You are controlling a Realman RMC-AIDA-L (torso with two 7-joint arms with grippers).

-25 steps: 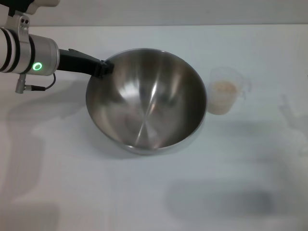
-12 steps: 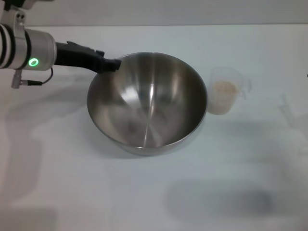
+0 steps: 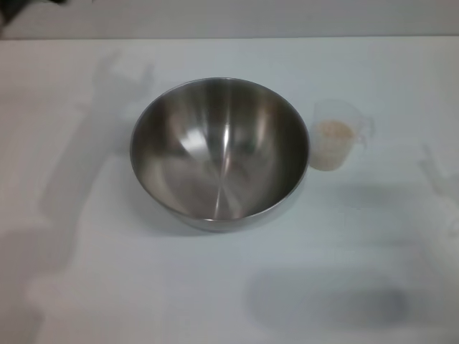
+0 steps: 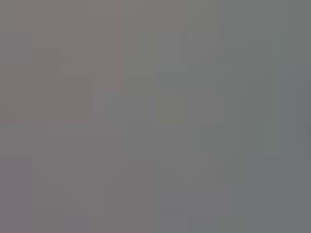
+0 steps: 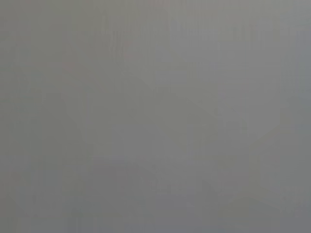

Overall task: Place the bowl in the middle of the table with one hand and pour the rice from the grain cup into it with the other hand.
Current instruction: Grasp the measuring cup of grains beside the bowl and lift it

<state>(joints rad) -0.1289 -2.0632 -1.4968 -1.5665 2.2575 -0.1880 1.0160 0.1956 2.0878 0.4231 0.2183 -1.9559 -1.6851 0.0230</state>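
1. Only a small dark piece (image 3: 18,8) of the robot shows, in the far corner of the head view on the robot's left side.
2. It looks black or very dark grey, with a soft, uneven lower edge.
3. Which part it is cannot be told.
4. Both wrist views give only flat grey.

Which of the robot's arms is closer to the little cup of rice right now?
Cannot tell: neither gripper shows in any view. The grain cup stands alone on the table, just right of the bowl.
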